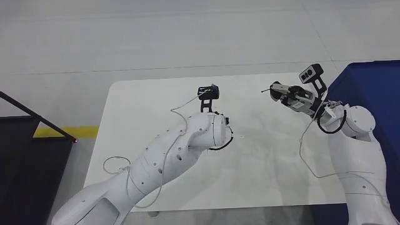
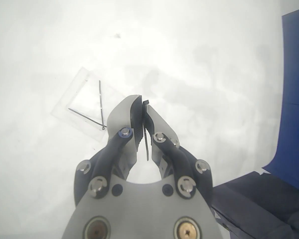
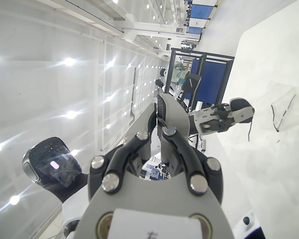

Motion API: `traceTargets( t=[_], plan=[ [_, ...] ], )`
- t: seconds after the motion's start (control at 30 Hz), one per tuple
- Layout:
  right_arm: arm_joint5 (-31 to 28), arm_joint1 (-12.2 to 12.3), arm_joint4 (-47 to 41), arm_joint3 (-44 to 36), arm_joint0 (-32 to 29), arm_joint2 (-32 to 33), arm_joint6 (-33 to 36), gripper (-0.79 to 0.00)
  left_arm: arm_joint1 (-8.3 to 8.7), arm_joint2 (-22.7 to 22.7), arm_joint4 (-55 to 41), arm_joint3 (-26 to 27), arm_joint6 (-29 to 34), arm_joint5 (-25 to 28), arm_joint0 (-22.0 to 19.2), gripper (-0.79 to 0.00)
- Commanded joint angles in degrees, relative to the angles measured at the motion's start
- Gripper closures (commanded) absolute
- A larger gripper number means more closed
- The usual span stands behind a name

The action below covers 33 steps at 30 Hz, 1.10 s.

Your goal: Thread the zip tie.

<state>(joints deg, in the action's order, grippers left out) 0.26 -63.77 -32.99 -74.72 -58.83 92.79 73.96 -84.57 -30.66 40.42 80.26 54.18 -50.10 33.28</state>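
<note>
My left gripper [image 2: 142,105] is shut on a black zip tie [image 2: 146,140]. The tie's head pokes out at the fingertips and its strip runs back between the fingers. In the top view this gripper [image 1: 209,92] hangs over the table's far middle. The right wrist view shows the left gripper [image 3: 226,118] from the side, with the tie's tail [image 3: 249,131] hanging loose. My right gripper [image 3: 156,110] is shut and raised well to the right of it, over the table's right part [image 1: 273,90]. A thin dark sliver sticks out at its tip.
A clear plastic bag [image 2: 72,95] holding two more black zip ties [image 2: 100,100] lies flat on the white table [image 1: 262,175], below the left gripper. It also shows in the right wrist view as the bag [image 3: 294,100]. A blue cloth [image 1: 369,87] borders the table's right side.
</note>
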Motion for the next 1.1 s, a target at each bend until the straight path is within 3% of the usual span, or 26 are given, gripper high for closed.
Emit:
traceTargets(
  t=[0.0, 0.13, 0.23, 0.47, 0.53, 0.63, 0.73, 0.87, 1.07],
  plan=[
    [5.38, 0.93, 2.51, -0.68, 0.01, 0.98, 4.81, 0.000, -0.02, -0.39, 0.38, 1.47, -2.68, 1.12, 0.92, 0.000],
    [16.02, 2.89, 10.34, 1.41, 1.28, 0.84, 14.04, 0.000, 0.11, -6.07, -0.22, 10.73, -21.43, -0.06, 9.14, 0.000],
    [15.41, 4.05, 11.57, 2.74, 2.35, 1.11, 14.04, 0.000, 0.45, -9.58, -3.18, 15.12, -30.10, 3.87, 16.22, 0.000],
    [15.41, 4.05, 11.57, 2.74, 2.35, 1.11, 14.04, 0.000, 0.47, -10.10, -3.71, 15.32, -30.66, 3.71, 16.88, 0.000],
    [16.21, 3.89, 9.71, 2.66, 1.70, 0.54, 13.85, 0.000, 0.28, -11.07, -7.10, 17.63, -31.84, 7.73, 18.78, 0.000],
    [16.02, 4.06, 5.13, 0.78, 0.06, -1.21, 14.04, 0.000, 0.37, -12.42, -8.57, 22.30, -38.31, 15.56, 23.01, 0.000],
    [16.02, 4.87, 3.13, -1.19, -1.54, -1.28, 14.04, 0.000, 0.24, -12.24, -6.06, 26.08, -48.36, 17.63, 27.73, 0.000],
    [16.02, 6.24, 0.11, -3.69, -3.28, -0.91, 14.04, 0.000, -0.13, -10.42, -3.08, 27.70, -55.76, 21.07, 31.18, 0.000],
    [16.02, 6.96, -1.50, -4.66, -3.77, -0.44, 14.04, 0.000, -0.19, -10.21, -2.68, 27.65, -56.52, 21.25, 31.60, 0.000]
  ],
)
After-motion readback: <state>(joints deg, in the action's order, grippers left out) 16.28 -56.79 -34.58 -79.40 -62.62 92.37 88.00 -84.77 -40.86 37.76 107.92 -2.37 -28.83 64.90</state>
